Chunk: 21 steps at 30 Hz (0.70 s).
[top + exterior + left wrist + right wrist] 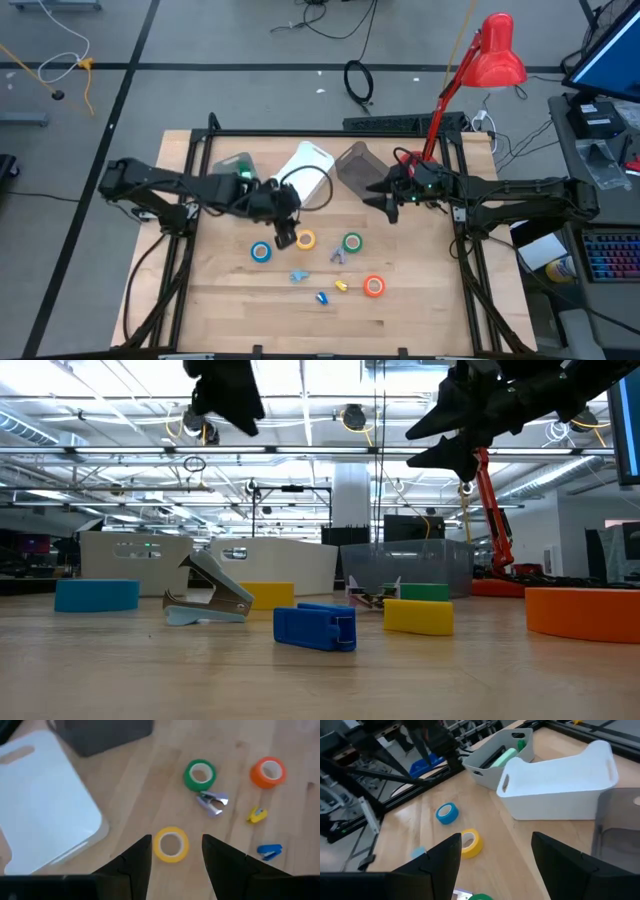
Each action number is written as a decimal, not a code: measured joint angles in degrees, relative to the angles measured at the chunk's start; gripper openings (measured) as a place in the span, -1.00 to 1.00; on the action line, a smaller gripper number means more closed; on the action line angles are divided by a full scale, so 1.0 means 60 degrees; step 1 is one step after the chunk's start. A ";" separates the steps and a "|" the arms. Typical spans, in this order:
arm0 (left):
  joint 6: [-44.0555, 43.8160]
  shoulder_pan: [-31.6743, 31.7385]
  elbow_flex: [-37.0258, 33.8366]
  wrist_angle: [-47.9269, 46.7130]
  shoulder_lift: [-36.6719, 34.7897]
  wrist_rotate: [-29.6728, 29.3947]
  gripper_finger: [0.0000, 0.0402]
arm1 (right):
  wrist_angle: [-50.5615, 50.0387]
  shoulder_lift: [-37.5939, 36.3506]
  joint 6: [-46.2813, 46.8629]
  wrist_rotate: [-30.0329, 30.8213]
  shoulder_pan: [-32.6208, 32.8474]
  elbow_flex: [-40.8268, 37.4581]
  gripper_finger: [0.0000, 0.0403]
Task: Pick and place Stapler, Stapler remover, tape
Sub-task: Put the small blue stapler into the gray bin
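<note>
Four tape rolls lie flat on the wooden table: yellow [305,240], blue [261,252], green [352,242] and orange [374,286]. Among them lie a light-blue staple remover [299,275], a grey one [213,802], a small blue stapler [322,297] and a small yellow one [341,286]. My left gripper [176,840] is open and hangs above the yellow tape [171,844], one finger on either side of it in the left wrist view. In the low view it is well above the table. My right gripper [390,203] is open, raised near the dark bin [358,165].
Along the far side stand a grey bin [235,168] holding green things, a white bin [305,175] and the dark see-through bin. A red desk lamp [495,50] stands at the table's far right corner. Bare wood lies along the near edge.
</note>
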 joint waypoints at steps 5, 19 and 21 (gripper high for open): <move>0.0629 -0.0910 -0.0033 0.0476 0.0612 -0.0585 -0.12 | -0.0032 0.0000 -0.0245 -0.0335 0.0004 0.0002 0.17; 0.4703 -0.2382 -0.0022 0.3090 0.2958 -0.0421 -0.12 | -0.0259 0.0000 -0.0424 -0.0513 0.0004 0.0002 0.17; 0.5002 -0.2443 -0.0022 0.3527 0.3151 -0.0030 -0.12 | -0.0301 0.0000 -0.0434 -0.0513 0.0004 0.0002 0.17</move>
